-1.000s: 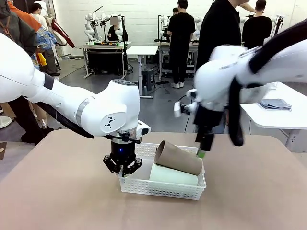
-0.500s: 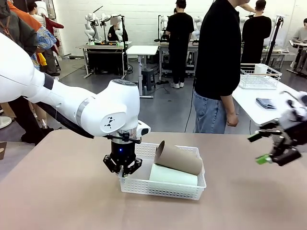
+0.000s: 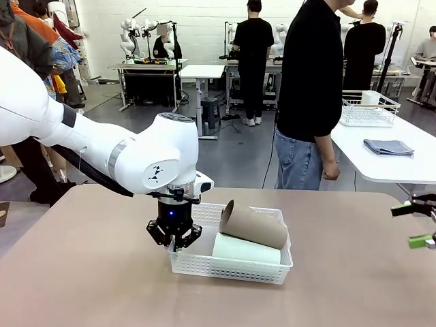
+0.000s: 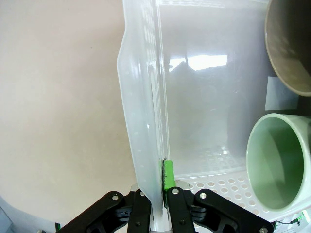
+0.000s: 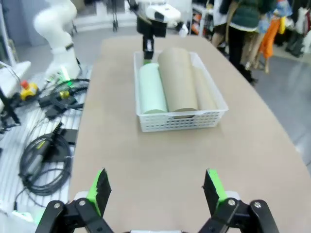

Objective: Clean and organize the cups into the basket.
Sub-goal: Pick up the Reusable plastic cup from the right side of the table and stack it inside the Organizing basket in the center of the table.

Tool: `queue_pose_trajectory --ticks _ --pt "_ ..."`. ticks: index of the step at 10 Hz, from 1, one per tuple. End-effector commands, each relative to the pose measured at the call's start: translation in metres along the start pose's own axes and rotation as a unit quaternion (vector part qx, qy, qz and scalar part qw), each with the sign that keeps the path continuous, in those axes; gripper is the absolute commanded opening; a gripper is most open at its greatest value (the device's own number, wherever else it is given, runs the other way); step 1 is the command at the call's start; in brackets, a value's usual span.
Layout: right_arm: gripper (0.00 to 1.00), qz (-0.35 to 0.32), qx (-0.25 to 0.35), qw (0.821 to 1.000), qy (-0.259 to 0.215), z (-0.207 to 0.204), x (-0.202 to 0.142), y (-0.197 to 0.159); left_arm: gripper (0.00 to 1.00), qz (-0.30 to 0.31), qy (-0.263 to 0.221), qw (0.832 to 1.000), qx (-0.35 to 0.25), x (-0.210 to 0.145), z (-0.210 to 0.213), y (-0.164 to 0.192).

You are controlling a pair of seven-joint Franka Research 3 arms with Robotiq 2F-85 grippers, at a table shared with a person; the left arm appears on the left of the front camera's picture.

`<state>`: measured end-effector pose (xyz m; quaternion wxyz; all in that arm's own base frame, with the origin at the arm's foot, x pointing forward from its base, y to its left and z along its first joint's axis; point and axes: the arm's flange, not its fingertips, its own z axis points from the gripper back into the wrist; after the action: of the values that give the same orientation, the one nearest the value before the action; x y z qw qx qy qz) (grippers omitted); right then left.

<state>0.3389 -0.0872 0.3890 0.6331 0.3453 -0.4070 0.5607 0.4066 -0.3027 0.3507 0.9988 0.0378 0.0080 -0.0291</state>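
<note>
Three cups [image 5: 172, 80] lie in the basket [image 3: 228, 266]; my left gripper [image 4: 163, 194] pinches its side wall, I judge to steady it; my right gripper [image 5: 158, 191] hangs empty, jaws apart, well clear.

The basket [image 3: 231, 267] is white with fine lattice sides. In it lie a pale mint cup [image 3: 245, 248] and a tan-brown cup [image 3: 253, 225]. The counter [image 3: 102, 286] is beige. Both pincers, left [image 3: 174, 240] and right [image 5: 156, 190], are black with green pads.
</note>
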Motion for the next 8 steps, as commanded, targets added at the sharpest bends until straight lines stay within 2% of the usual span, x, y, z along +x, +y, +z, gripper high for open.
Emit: queue_pose_trajectory --ticks 1,3,4,5,8 --pt "1.00 -0.010 0.017 0.999 -0.038 0.008 -0.021 -0.012 0.00 -0.002 0.000 1.000 0.002 -0.001 -0.001 -0.001" --pt "1.00 -0.014 0.017 0.999 -0.044 0.012 -0.037 -0.015 0.00 -0.002 0.000 1.000 0.002 -0.001 -0.001 -0.001" --pt "1.00 -0.027 0.005 0.999 -0.016 0.009 -0.035 -0.017 0.00 -0.002 0.000 1.000 0.002 -0.001 -0.001 -0.001" --pt "1.00 -0.025 0.026 0.999 -0.032 0.009 -0.034 -0.002 0.00 -0.002 0.000 1.000 0.002 -0.001 -0.001 -0.001" --pt "1.00 -0.025 0.026 0.999 -0.032 0.009 -0.034 -0.002 0.00 -0.002 0.000 1.000 0.002 -0.001 -0.001 -0.001"
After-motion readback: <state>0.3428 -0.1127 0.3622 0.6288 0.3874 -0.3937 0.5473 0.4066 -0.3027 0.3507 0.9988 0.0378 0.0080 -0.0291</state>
